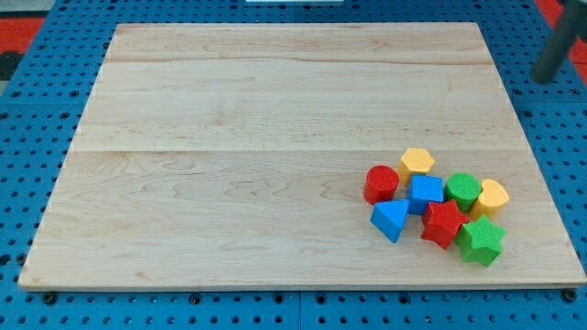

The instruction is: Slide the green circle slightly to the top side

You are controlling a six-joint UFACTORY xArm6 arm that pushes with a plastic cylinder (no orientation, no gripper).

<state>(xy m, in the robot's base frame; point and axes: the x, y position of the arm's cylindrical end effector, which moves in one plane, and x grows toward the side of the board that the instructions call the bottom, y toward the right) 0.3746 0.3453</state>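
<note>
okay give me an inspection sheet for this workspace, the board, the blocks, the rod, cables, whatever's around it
Surface: pale wooden board, lying flat; all blocks cluster near the view's bottom right.
Job's things: green circle, between the blue cube on its left and a yellow block on its right.
Clutter: red cylinder, yellow hexagon, blue triangle, red star, green star, packed tightly around it.
Grippers: the right one, the dark rod, shows blurred at the view's top right, beyond the board's edge, far from the blocks. My tip touches nothing.
Cables: nothing seen.
Surroundings: blue pegboard around the board; red areas at the top corners.
</note>
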